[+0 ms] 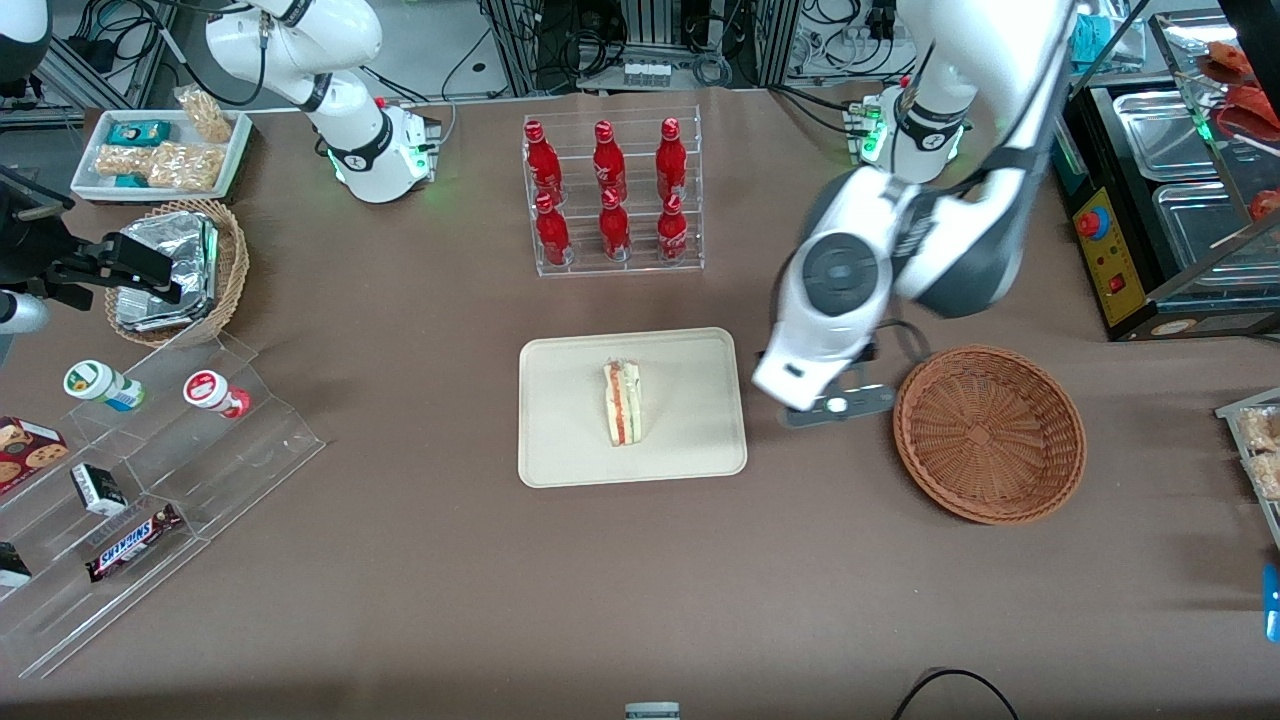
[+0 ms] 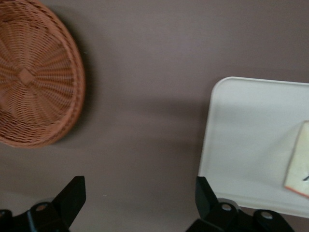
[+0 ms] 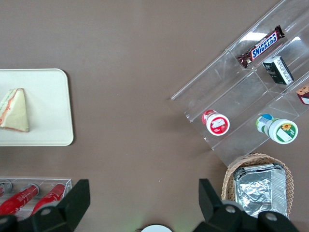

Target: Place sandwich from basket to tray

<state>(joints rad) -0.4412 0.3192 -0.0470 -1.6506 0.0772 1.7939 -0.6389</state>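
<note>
Gripper [image 2: 140,203] between basket [image 1: 988,433], tray [image 1: 560,450]

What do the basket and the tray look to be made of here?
Basket: reddish-brown woven wicker, matte; the radial weave shows plainly, and it holds nothing. Tray: smooth cream material, probably plastic or moulded fibre, with a low rim; the sandwich lies on it. The open gripper hangs between them above the bare table.

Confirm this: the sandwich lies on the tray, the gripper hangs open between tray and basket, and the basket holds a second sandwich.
Not quite. The front view shows the basket empty. The rest holds: the sandwich lies on the tray, and the gripper hangs open above bare table between them.
</note>
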